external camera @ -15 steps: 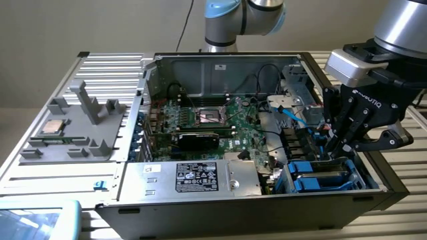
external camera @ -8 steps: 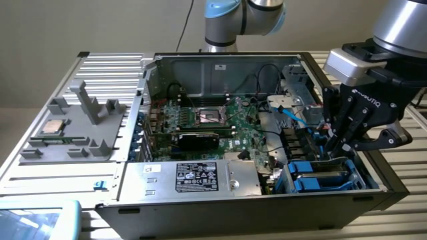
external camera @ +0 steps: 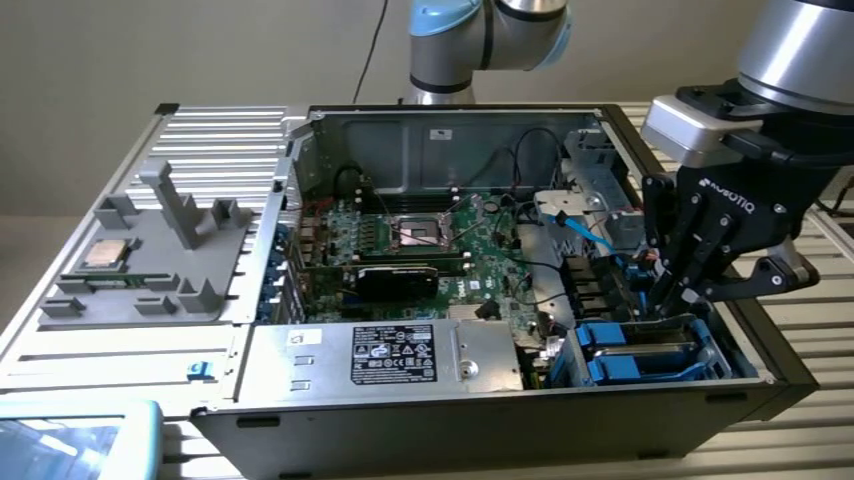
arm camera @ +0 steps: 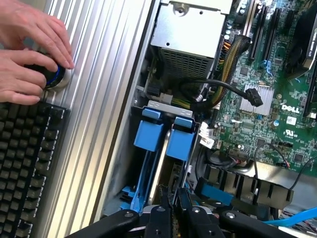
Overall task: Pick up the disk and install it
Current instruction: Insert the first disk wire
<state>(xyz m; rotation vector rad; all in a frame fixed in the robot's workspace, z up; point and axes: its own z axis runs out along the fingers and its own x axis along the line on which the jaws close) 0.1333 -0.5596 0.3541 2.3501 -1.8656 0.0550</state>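
The disk (arm camera: 161,163) stands on edge in the drive bay at the case's front corner, its silver edge running between two bright blue frame tabs (arm camera: 148,133). In the exterior view the disk (external camera: 641,352) shows as blue-framed plastic low in the bay on that view's right. My gripper (arm camera: 172,196) reaches down at the end of the bay, with its black fingers (arm camera: 161,201) close together beside the disk's near edge. In the exterior view, the gripper (external camera: 667,300) hangs at the bay's far side with its fingertips just behind the rim.
The open computer case (external camera: 307,130) holds a motherboard (external camera: 414,235), a silver box with a black label (external camera: 400,352) and loose cables (arm camera: 233,89). A grey tray (external camera: 147,270) carries a small chip (external camera: 104,255). A person's hands (arm camera: 29,49) rest beside a keyboard (arm camera: 25,158).
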